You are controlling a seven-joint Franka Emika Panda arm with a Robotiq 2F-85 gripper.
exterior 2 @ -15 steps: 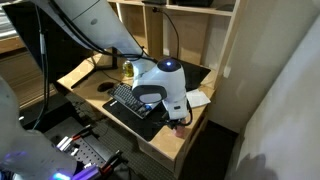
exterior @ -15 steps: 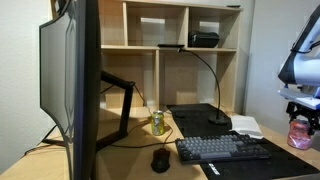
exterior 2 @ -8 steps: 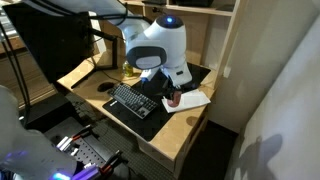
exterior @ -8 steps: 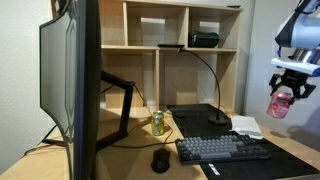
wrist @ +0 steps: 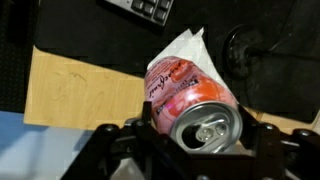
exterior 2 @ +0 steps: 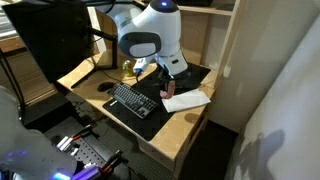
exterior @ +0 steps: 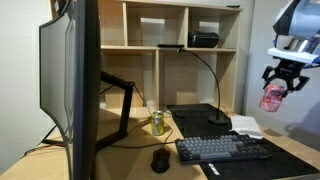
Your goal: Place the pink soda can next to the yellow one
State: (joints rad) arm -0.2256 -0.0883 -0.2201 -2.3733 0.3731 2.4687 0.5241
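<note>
My gripper (exterior: 276,86) is shut on the pink soda can (exterior: 272,98) and holds it high in the air above the desk's right end. In the wrist view the can (wrist: 185,95) fills the space between my jaws (wrist: 198,128), its silvery top facing the camera. It also shows in an exterior view (exterior 2: 166,88) under the arm. The yellow-green can (exterior: 157,122) stands upright on the desk beside the monitor arm, far from my gripper. In an exterior view it (exterior 2: 128,71) is plainly visible beside the arm.
A keyboard (exterior: 222,149) lies on a black mat with a mouse (exterior: 160,159) beside it. A large monitor (exterior: 70,85) stands at the front. A desk lamp base (exterior: 218,122) and white paper (exterior: 246,127) sit below the shelves (exterior: 180,50).
My gripper has lifted the pink can from desk level up into the air and moved it inward over the desk.
</note>
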